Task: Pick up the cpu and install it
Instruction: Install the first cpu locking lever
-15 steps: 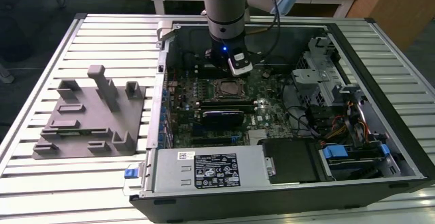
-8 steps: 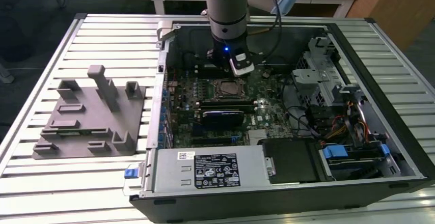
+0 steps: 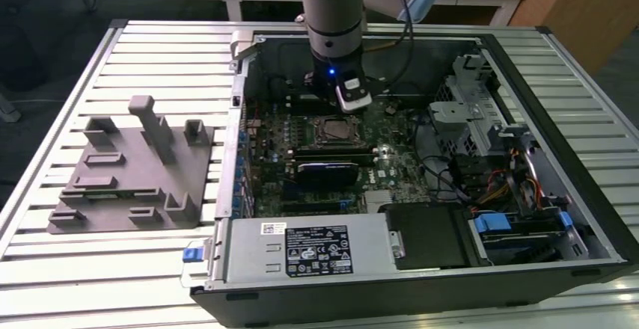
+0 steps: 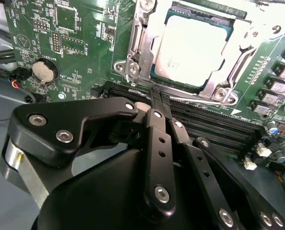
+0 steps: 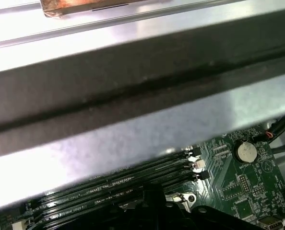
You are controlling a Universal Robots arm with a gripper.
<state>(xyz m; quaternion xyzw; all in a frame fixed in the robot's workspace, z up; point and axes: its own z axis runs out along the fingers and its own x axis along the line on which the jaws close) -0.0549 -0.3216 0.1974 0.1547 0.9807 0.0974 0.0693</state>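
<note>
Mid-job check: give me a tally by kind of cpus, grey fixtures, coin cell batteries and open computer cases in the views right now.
cpu: 1, lying in the motherboard socket
grey fixture: 1, on the table beside the case
coin cell battery: 1, on the motherboard
open computer case: 1
Total: 4

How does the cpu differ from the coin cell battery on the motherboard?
The cpu is square and much larger; the coin cell battery is round and small. The cpu lies in the socket under a metal frame, while the battery sits in its own holder farther out on the green board. Both have a pale silver metal top and lie flat on the motherboard.
</note>
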